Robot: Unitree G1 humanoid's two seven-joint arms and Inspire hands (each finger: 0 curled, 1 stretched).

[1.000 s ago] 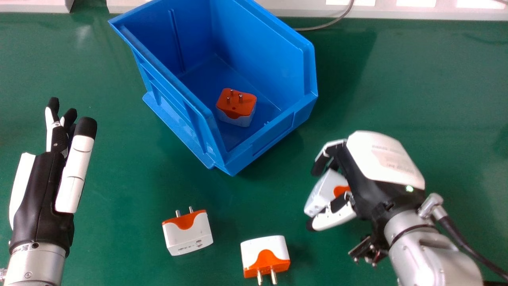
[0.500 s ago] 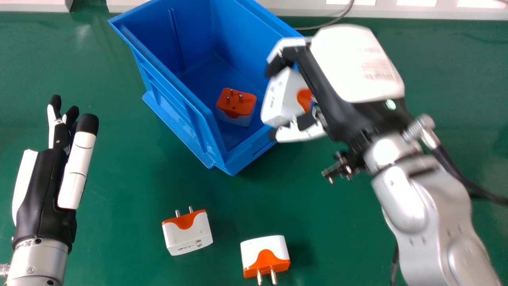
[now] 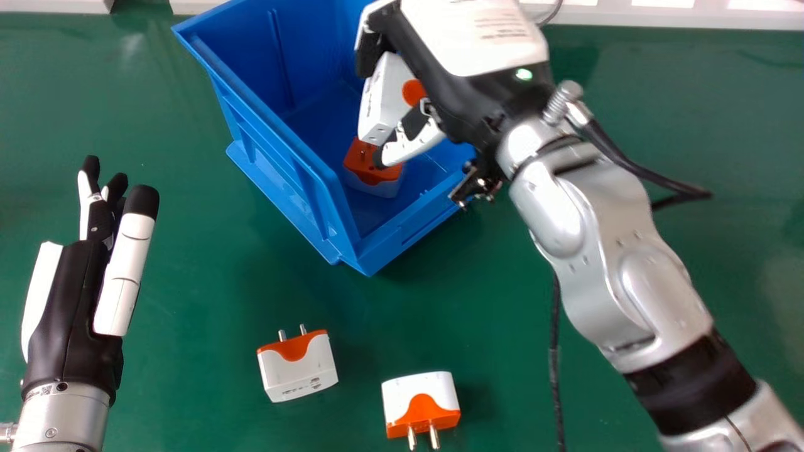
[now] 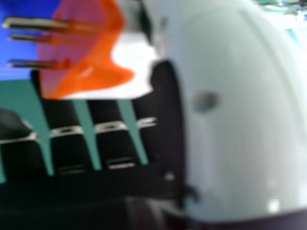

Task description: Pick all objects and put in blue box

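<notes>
Cable (image 3: 555,11) lies at the green table's (image 3: 188,376) far edge; my right forearm (image 3: 584,232) crosses above the blue box's (image 3: 408,232) right side, blocking some of my view inside. I count four adapters: one in the box (image 3: 377,181), two on the near table, left (image 3: 298,367) and right (image 3: 421,398), and one held over the box (image 3: 380,100). My right hand (image 3: 471,37) has it pinched between thumb and curled fingers; my left hand (image 3: 69,301), at the left, has fingers straight.
</notes>
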